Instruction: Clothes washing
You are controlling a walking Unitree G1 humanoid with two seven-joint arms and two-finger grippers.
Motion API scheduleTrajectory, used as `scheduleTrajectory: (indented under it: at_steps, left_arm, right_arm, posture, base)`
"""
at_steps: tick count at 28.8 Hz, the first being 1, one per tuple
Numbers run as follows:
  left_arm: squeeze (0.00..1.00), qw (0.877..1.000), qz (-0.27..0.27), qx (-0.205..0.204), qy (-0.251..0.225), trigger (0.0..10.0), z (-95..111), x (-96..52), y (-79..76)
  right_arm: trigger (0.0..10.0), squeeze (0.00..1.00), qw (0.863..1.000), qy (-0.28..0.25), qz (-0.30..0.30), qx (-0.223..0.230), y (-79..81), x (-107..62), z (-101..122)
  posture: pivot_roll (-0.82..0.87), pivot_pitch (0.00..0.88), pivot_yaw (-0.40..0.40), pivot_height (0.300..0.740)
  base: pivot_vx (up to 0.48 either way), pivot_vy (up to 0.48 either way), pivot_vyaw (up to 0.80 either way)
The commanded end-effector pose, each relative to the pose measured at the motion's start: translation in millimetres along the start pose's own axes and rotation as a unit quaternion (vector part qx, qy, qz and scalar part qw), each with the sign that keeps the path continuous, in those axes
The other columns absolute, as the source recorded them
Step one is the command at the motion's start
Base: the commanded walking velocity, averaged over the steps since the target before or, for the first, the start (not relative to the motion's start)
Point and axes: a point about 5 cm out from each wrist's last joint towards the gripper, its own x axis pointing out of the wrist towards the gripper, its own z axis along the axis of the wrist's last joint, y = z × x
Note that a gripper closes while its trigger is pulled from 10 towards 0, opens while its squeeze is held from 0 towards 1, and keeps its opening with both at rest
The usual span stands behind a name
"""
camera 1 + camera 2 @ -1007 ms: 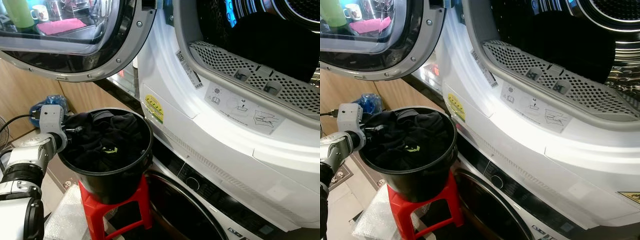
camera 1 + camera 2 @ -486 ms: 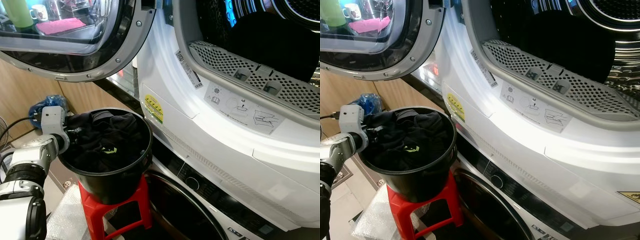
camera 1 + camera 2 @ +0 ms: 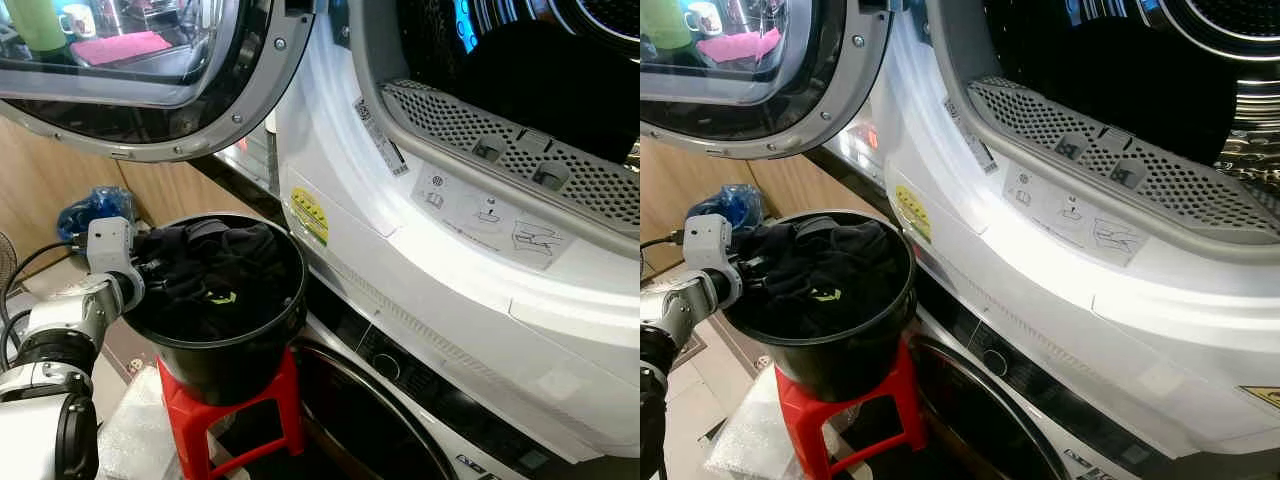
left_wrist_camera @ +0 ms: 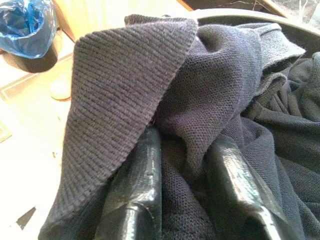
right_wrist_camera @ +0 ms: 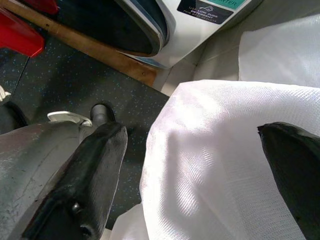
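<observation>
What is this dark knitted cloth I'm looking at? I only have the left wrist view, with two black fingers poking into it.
Observer: It's dark clothes piled in a black bucket, and the left gripper is pinching a fold at the bucket's edge.
Operator: What is the bucket standing on?
Observer: On a red stool, right beside the white washing machine.
Operator: Is the machine ready for loading?
Observer: Its round door is swung open above the bucket, and the dark drum is exposed.
Operator: And the other arm?
Observer: The right gripper hangs open, low over some white fabric.
</observation>
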Motion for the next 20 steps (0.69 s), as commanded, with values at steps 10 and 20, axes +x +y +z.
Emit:
scheduleTrajectory:
  at_steps: [10, 20]
  left_arm:
    - [0.0, 0.998, -0.007, -0.05, -0.036, 0.0, -6.9, -0.9, -4.4]
    - [0.0, 0.982, -0.03, -0.086, -0.167, 0.0, 6.1, -15.1, -24.3]
  right_arm:
    - [10.0, 0.0, 1.0, 0.011, -0.003, 0.0, -1.4, -0.7, -5.0]
    - [10.0, 0.0, 1.0, 0.009, 0.0, 0.003, 2.7, 0.1, -2.6]
  posture:
    - [-0.01, 0.149, -0.062, 0.74]
    - [0.0, 0.146, -0.06, 0.74]
  base:
    - [0.0, 0.0, 0.0]
    - [0.0, 0.0, 0.0]
